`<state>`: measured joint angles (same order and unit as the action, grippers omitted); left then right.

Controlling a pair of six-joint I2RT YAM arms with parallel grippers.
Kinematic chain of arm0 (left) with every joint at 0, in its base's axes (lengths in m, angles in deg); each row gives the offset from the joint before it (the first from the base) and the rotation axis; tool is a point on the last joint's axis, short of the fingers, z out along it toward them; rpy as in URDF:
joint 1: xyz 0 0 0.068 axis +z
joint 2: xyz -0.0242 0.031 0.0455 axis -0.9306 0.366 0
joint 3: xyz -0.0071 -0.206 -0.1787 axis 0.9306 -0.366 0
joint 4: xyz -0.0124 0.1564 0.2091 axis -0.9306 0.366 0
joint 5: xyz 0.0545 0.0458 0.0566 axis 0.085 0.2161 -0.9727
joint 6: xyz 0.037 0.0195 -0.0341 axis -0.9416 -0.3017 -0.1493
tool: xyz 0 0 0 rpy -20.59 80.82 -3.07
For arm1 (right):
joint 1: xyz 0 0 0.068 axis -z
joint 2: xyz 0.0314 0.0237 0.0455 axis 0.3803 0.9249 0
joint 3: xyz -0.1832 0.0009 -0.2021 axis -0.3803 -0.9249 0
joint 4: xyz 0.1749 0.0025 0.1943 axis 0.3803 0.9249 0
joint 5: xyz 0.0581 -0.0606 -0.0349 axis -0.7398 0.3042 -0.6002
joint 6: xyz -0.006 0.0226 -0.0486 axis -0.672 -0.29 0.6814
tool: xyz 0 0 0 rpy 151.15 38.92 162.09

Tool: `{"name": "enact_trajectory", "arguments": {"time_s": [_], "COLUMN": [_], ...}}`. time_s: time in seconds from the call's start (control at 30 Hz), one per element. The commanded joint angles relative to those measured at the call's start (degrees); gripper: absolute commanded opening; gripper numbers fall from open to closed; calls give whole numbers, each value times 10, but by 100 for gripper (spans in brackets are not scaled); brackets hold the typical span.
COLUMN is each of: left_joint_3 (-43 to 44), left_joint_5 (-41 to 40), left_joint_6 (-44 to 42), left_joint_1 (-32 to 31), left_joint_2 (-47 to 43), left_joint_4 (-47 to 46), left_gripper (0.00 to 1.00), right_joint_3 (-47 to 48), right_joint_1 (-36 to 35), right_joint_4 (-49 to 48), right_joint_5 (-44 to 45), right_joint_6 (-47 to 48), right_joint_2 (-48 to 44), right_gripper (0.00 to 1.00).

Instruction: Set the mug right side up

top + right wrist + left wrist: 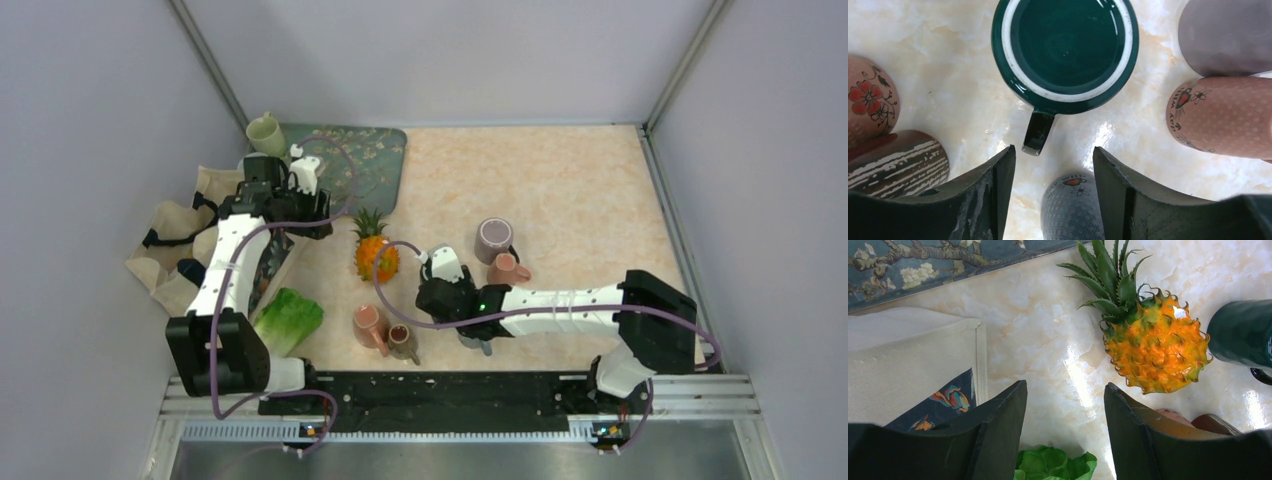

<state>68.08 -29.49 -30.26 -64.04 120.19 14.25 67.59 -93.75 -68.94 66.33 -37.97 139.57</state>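
Observation:
A dark green mug [1064, 47] stands on the marble table right under my right gripper [1054, 165]. It shows a round green face with a white ring, which looks like its base turned up. Its handle [1038, 132] points toward the gap between my jaws. The right gripper is open and empty, just above and behind the handle. In the top view the right gripper [440, 268] hides the mug. The mug's side shows in the left wrist view [1243, 332]. My left gripper [1065, 395] is open and empty, high over the table's left side [300, 215].
Other mugs ring the green one: grey-blue dotted [1070, 210], pink dotted [1220, 117], purple-grey [1225, 35], brown striped [895, 162], pink floral [868, 100]. A pineapple [375, 252], lettuce [288, 320], blossom placemat [350, 160], pale green cup [265, 133] and tote bag [180, 240] lie to the left.

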Motion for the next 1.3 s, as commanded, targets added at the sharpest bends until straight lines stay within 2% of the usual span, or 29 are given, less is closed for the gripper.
{"name": "enact_trajectory", "arguments": {"time_s": [0.0, 0.17, 0.43, 0.5, 0.67, 0.7, 0.73, 0.9, 1.0, 1.1, 1.2, 1.27], "left_joint_3": [0, 4, 2, 3, 2, 0, -3, -5, 5, 24, 48, 64], "left_joint_5": [5, 10, 18, 20, 31, 34, 36, 43, 66, 114, 191, 255], "left_joint_6": [-1, 1, 5, 6, 5, 6, 5, 5, 9, 17, 42, 75], "left_joint_1": [3, 3, 3, 3, 4, 4, 3, 4, 3, 3, 3, 1], "left_joint_2": [8, 17, 24, 25, 23, 25, 25, 33, 33, 36, 37, 34], "left_joint_4": [-22, -19, -13, -13, -13, -13, -14, -14, -11, -4, -1, -8], "left_gripper": [63, 63, 63, 63, 63, 63, 63, 62, 62, 62, 64, 72], "right_joint_3": [14, 31, 48, 48, 51, 49, 47, 23, -30, -105, -140, -150], "right_joint_1": [1, 2, 35, 38, 45, 48, 50, 69, 90, 120, 155, 171], "right_joint_4": [-23, -26, -38, -48, -66, -71, -76, -118, -219, -354, -421, -461], "right_joint_5": [-30, 0, 2, -1, 13, 14, 14, -3, -69, -137, -182, -206], "right_joint_6": [17, 33, 59, 65, 80, 82, 82, 79, 75, 62, 45, 40], "right_joint_2": [-15, 25, 58, 65, 81, 82, 81, 39, -30, -112, -166, -190], "right_gripper": [60, 66, 58, 52, 9, 2, 0, 0, 0, 0, 0, 0]}}
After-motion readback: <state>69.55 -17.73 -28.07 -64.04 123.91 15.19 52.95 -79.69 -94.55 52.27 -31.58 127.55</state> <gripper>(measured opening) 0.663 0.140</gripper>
